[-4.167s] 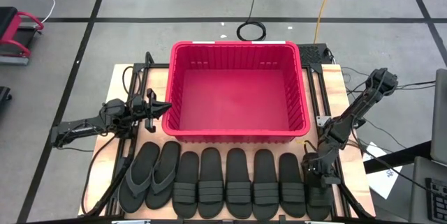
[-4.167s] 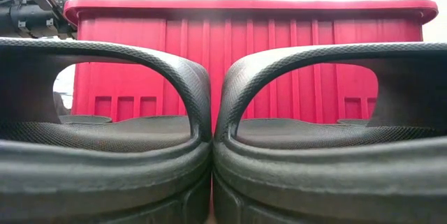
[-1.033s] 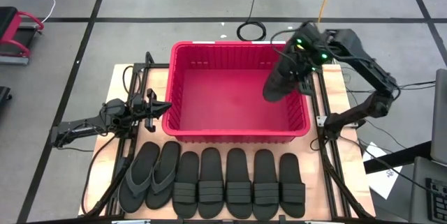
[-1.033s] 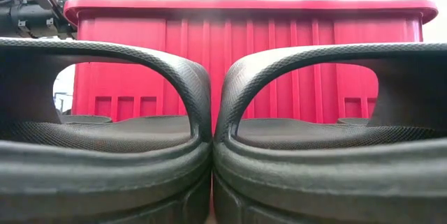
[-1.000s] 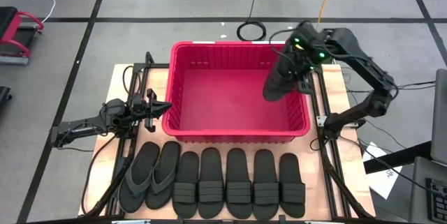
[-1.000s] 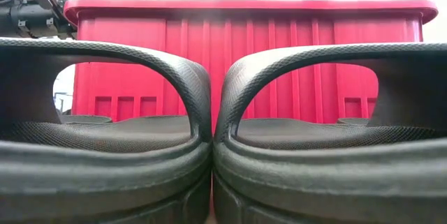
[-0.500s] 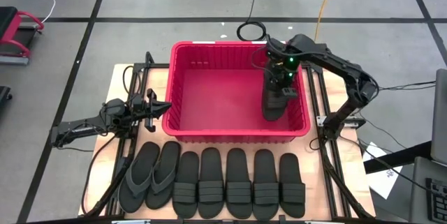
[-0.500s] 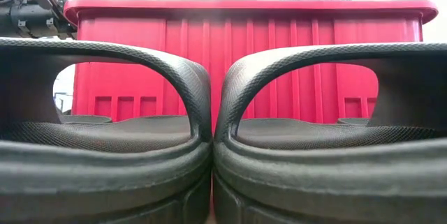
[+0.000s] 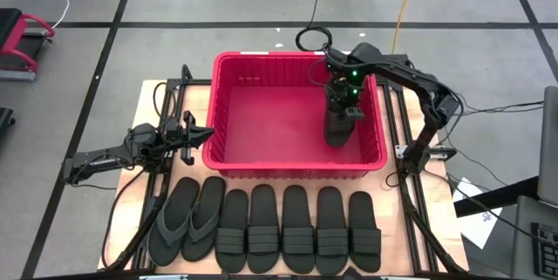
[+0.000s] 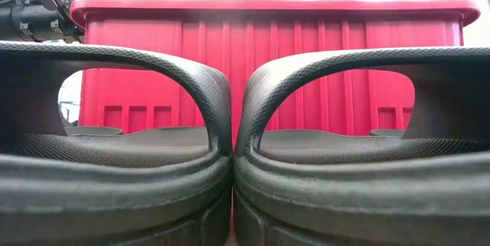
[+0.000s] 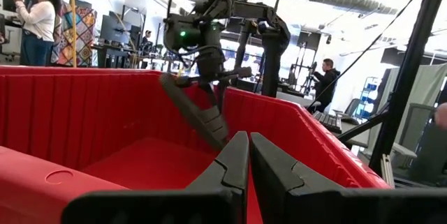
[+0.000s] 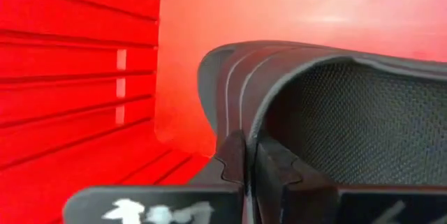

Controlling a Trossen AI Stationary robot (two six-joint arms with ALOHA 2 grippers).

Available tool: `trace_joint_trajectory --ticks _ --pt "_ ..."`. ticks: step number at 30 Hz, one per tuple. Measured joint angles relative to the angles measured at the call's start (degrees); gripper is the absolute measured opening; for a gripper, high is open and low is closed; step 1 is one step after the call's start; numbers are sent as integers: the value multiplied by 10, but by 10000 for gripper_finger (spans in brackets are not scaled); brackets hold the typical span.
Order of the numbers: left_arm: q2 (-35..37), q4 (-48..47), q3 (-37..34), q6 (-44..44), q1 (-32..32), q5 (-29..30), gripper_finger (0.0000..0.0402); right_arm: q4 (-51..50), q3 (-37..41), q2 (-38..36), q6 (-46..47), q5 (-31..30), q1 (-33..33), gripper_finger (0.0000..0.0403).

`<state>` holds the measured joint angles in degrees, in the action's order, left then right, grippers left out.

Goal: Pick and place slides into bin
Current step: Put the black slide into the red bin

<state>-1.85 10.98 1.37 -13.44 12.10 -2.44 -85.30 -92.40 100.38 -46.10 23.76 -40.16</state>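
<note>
In the right half of the red bin [image 9: 228,105], seen from above, the right gripper [image 9: 342,112] hangs with its fingers clamped on the strap of one ribbed-strap slide [image 9: 336,128], which dangles tilted above the bin floor; whether its lower end touches the floor cannot be told. The right wrist view shows that slide's strap and textured footbed [image 12: 363,112], cut off at the frame's right edge. At centre left, the left gripper [image 9: 197,135] waits just beside the bin's outer wall, fingers closed on nothing. Along the lower middle lies a row of two flip-flops and five slides [image 9: 296,228]. In the low view two of them fill the foreground and hide part of the bin.
</note>
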Motion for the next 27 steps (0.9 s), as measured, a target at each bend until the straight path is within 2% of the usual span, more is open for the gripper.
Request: trace_joint_trajectory --ticks 9,20,27 --pt "0 0 0 -1 0 0 24 -9 3 46 -41 3 -20 1" --pt "0 0 0 0 0 2 24 25 112 48 -44 2 -36 1" --pt "0 0 0 1 0 8 24 58 138 48 -32 5 -49 1"
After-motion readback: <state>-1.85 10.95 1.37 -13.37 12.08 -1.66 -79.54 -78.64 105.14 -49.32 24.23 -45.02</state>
